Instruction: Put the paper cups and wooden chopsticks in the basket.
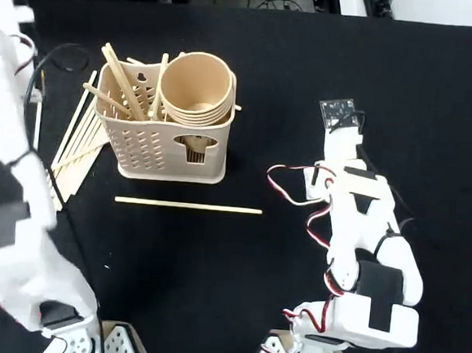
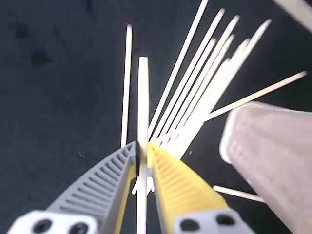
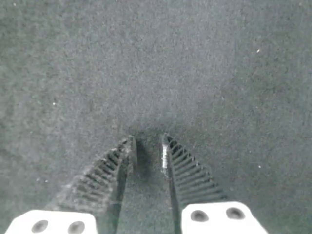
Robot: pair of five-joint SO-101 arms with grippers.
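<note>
Black cloth lies under the left gripper, clamped on one chopstick presumably bound for the upper-left basket, while the right gripper has its jaws slightly apart, empty.

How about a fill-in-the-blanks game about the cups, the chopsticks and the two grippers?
1. The cups are stacked inside the ____.
2. The left gripper is shut on one ____.
3. The right gripper holds ____.
4. The cloth on the table is ____.
Missing words: basket; chopstick; nothing; black.
</note>
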